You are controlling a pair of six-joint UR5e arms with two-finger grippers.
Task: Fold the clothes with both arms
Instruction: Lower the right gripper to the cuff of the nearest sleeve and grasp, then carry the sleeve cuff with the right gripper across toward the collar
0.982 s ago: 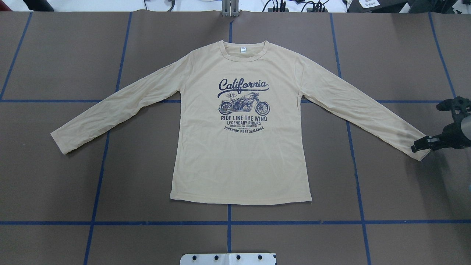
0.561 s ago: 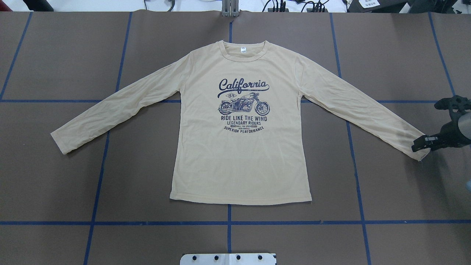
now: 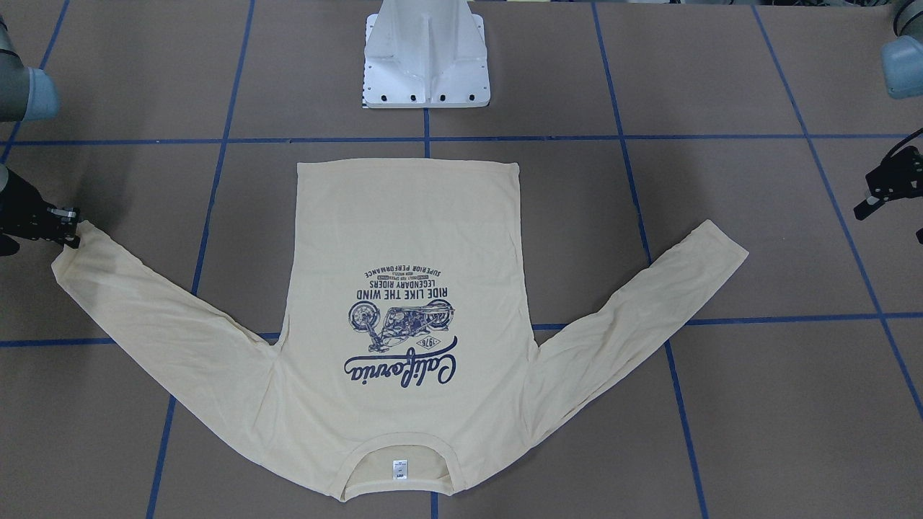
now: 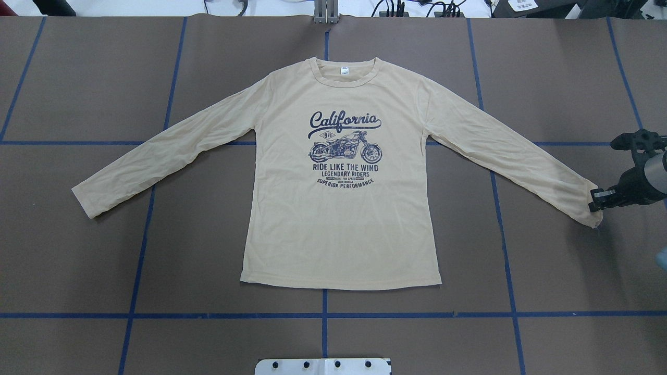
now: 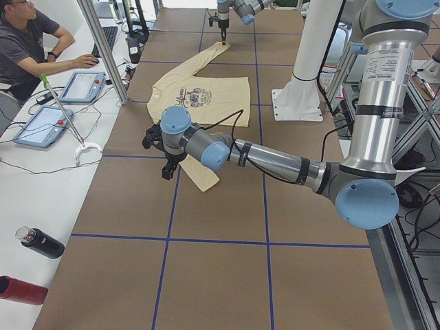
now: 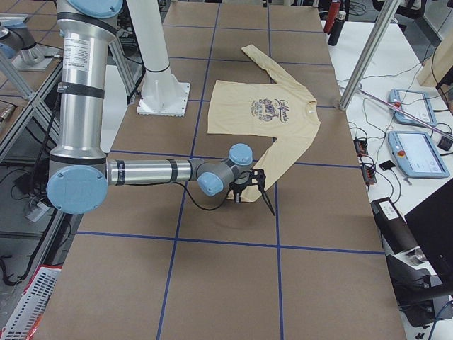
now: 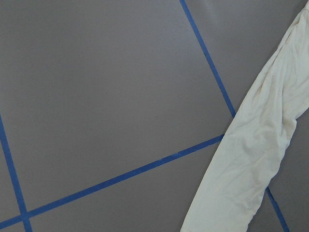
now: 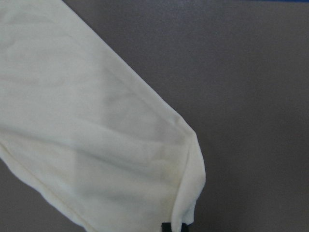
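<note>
The clothes, a cream long-sleeved T-shirt (image 4: 338, 224) with a navy "California" motorcycle print, lie flat and print-up with both sleeves spread. My right gripper (image 4: 594, 200) is at the end of the sleeve on my right. The cuff corner (image 8: 186, 203) puckers toward a black fingertip (image 8: 166, 226), so the gripper looks shut on it. In the front-facing view that cuff rises to a point at the right gripper (image 3: 71, 225). My left gripper (image 3: 862, 210) hangs above the table beyond the other sleeve's cuff (image 7: 251, 154), apart from it. I cannot tell how its jaws stand.
The white pedestal base (image 3: 425, 65) stands just behind the shirt's hem. Blue tape lines (image 4: 323, 314) grid the brown table. A person sits at a side bench with tablets (image 5: 45, 124). Two bottles (image 5: 40, 243) stand on that bench.
My right gripper has moved a little inward from the table's right edge. The cuff end has shifted and bunched with it. The rest of the shirt has not moved.
</note>
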